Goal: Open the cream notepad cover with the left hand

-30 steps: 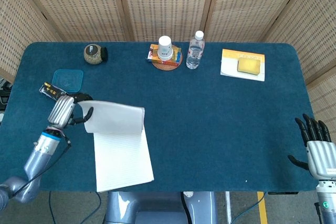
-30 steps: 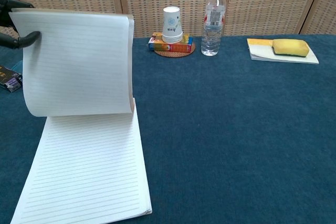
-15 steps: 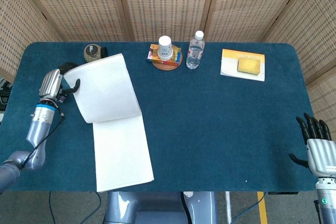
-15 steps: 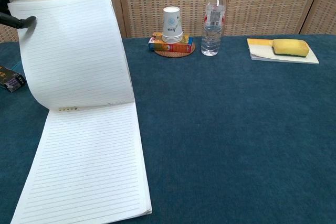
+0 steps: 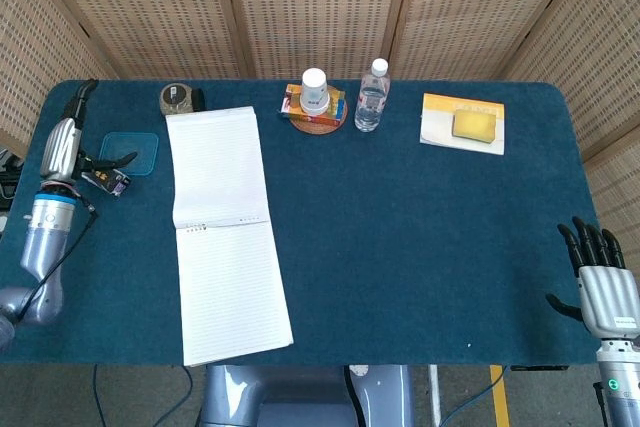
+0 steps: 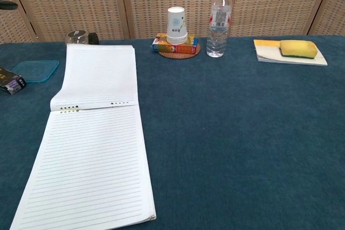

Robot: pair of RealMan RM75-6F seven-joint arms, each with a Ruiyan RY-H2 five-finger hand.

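The notepad (image 5: 232,287) (image 6: 91,165) lies open on the blue table, lined pages up. Its cover (image 5: 215,167) (image 6: 99,76) is flipped over flat toward the far side, with the binding holes across the middle. My left hand (image 5: 65,147) is raised at the left table edge, well clear of the cover, fingers apart and holding nothing; in the chest view only a dark fingertip shows at the top left corner. My right hand (image 5: 598,282) rests open at the near right corner, off the table edge.
A teal lid (image 5: 128,155) and a small dark packet (image 5: 105,182) lie left of the cover. A round tin (image 5: 177,99) sits behind it. Paper cup (image 5: 315,89) on a coaster, water bottle (image 5: 371,95) and a yellow sponge on a booklet (image 5: 463,123) stand along the back.
The left hand swung the cover up and over toward the far side, let it go, and pulled away to the left. The cover now lies flat. The right hand stayed put.
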